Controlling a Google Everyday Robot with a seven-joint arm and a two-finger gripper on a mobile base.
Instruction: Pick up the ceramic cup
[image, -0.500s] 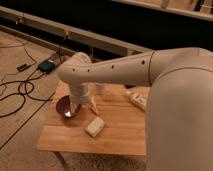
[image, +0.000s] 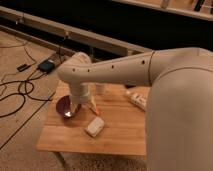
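Observation:
The ceramic cup (image: 100, 89) is a small pale cylinder standing at the back of the wooden table (image: 120, 137), partly hidden behind my arm. My gripper (image: 84, 107) points down over the table, just in front of and left of the cup. It hangs between the dark purple bowl (image: 65, 106) and the cup, apart from the cup. Its two fingers look spread and hold nothing. A flat pale block (image: 95, 126) lies in front of the gripper.
My large white arm (image: 150, 70) spans the view from the right and covers the table's right side. A white object (image: 136, 99) lies at the back right of the table. Cables and a black box (image: 46, 66) lie on the floor at left.

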